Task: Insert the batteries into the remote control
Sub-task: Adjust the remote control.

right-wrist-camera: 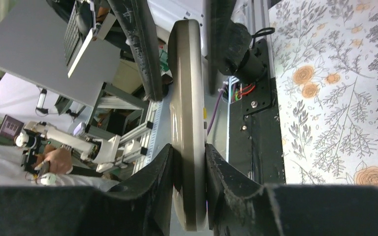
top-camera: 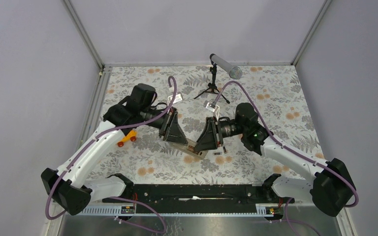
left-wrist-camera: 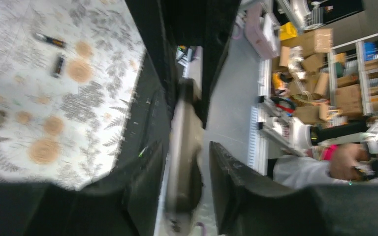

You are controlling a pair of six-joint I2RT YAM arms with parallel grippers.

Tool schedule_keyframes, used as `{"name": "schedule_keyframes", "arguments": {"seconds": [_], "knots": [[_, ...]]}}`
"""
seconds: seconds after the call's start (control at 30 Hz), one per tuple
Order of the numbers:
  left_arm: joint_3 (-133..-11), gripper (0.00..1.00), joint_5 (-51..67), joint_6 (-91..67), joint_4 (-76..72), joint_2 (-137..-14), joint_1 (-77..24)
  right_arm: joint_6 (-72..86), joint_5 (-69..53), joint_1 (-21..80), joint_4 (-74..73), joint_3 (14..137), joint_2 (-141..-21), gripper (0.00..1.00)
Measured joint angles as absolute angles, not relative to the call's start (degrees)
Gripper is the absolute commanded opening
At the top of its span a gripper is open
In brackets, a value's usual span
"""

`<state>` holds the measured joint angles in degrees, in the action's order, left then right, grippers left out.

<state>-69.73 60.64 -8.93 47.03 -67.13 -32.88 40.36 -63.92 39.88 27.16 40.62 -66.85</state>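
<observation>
The big table (top-camera: pixel 275 98) with its grey fern-and-orange-flower cloth carries everything, and the two white arms reach in over it until they meet nose to nose above the middle. Beyond the two hands, at the far side, stands a grey tube-shaped microphone on a small black tripod (top-camera: pixel 215 81). Between the hands hangs the beige-grey oblong plastic remote control (right-wrist-camera: pixel 187 88), lifted off the cloth and turned on its edge. The left hand (left-wrist-camera: pixel 186 145) is opening around one end of it, though that wrist view is blurred. The right hand (right-wrist-camera: pixel 188 147) has its two black fingers (right-wrist-camera: pixel 160 182) pressed against both faces of the other end, so only this hand grips the handset. A small orange toy car (top-camera: pixel 127 139) sits on the cloth just outside the left hand, under that arm's wrist. Smallest of all, two slim dark batteries with lighter metal ends (left-wrist-camera: pixel 58 65) lie on the cloth well off to the side of the left hand, near each other but apart.
</observation>
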Motion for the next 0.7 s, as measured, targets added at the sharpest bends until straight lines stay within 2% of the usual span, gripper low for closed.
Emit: {"name": "schedule_keyframes", "arguments": {"seconds": [0.1,0.13,0.27,0.43,0.53,0.63,0.7], "knots": [[-68.0,0.83,58.7,-12.6,39.2,-66.5,-32.9,41.4,-60.5,40.8,27.6,40.6,-66.4,0.0],[-67.1,0.89,57.5,-14.1,36.5,-66.2,-32.8,42.2,-59.0,41.1,28.3,40.5,-66.2,0.0],[-60.6,0.99,50.5,-22.8,25.8,-63.1,-32.2,47.2,-50.5,41.4,34.9,37.2,-64.7,0.0],[-45.4,0.98,40.4,-40.5,6.8,-54.2,-29.3,53.6,-39.6,41.5,43.3,31.0,-62.7,0.0],[-39.1,0.91,36.5,-50.6,-4.1,-50.7,-29.2,55.8,-36.9,41.5,45.3,30.7,-62.9,0.0],[-37.2,0.73,33.5,-57.3,-11.4,-50.1,-29.3,57.7,-35.9,41.5,48.3,30.7,-63.9,0.0],[-37.1,0.58,31.7,-60.3,-15.2,-50.0,-29.6,59.4,-35.2,41.5,50.2,30.7,-65.0,0.0]]}}
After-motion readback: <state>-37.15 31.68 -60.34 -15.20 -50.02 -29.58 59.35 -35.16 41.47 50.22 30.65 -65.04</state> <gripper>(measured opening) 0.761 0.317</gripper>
